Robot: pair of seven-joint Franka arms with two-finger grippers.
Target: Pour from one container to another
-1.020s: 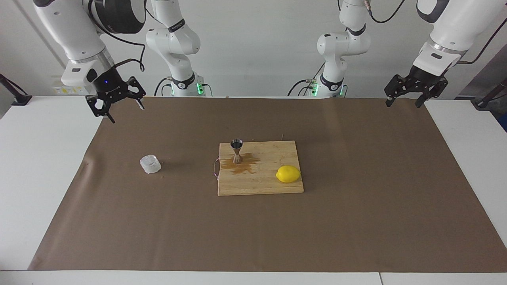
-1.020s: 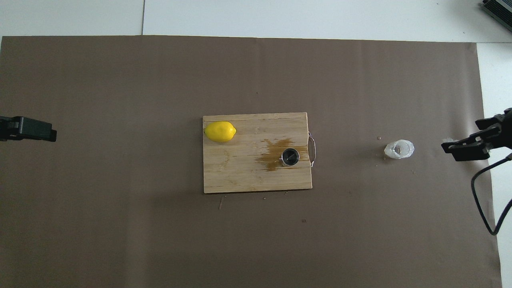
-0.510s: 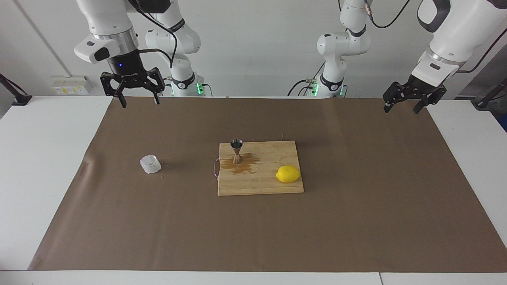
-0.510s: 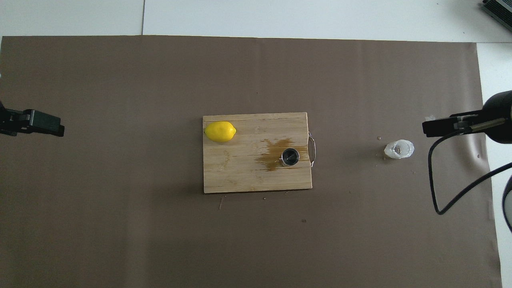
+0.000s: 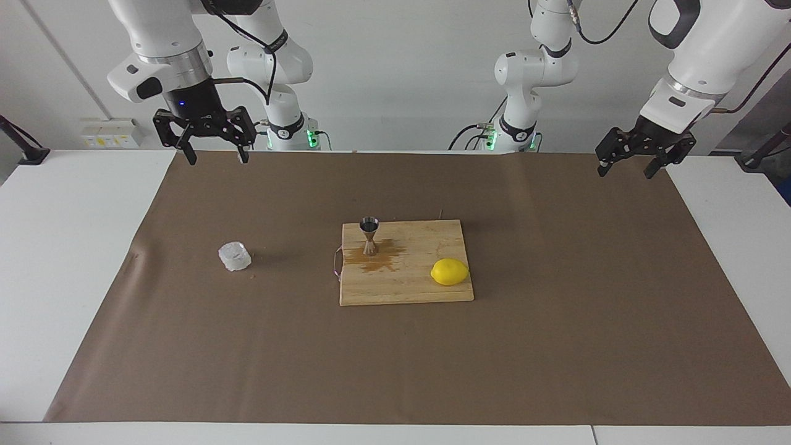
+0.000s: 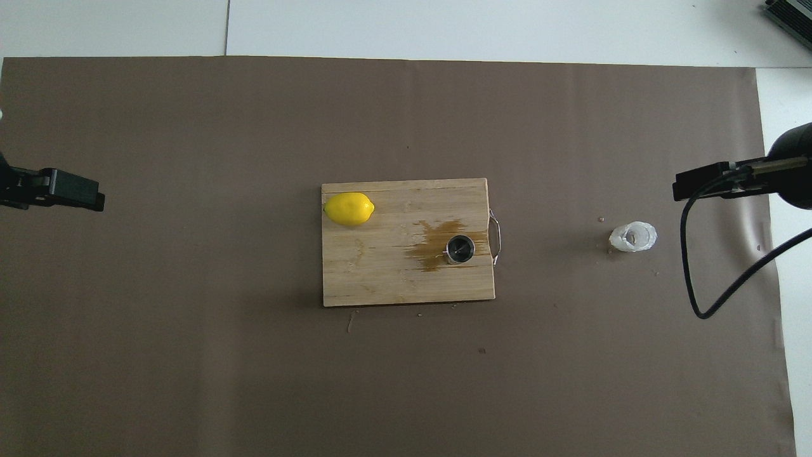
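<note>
The translucent crinkled cup (image 5: 235, 256) (image 6: 632, 237) stands upright on the brown paper toward the right arm's end. The steel hourglass jigger (image 5: 369, 236) (image 6: 460, 249) stands upright on the wooden cutting board (image 5: 420, 292) (image 6: 380, 279), in a brown wet stain (image 5: 378, 262). My right gripper (image 5: 214, 159) (image 6: 698, 181) hangs open and empty, pointing down over the paper at the right arm's end, high above the cup. My left gripper (image 5: 624, 173) (image 6: 82, 193) hangs open and empty over the paper's edge at the left arm's end.
A yellow lemon (image 5: 449, 272) (image 6: 349, 209) lies on the board's corner toward the left arm's end. A thin wire handle (image 6: 497, 238) sticks out of the board's side nearest the cup. Brown paper (image 5: 556, 346) covers the table's middle.
My right gripper has risen, turned to point straight down and shifted a little toward the table's middle. The left gripper has crept slightly inward. Cup, jigger and lemon have not moved.
</note>
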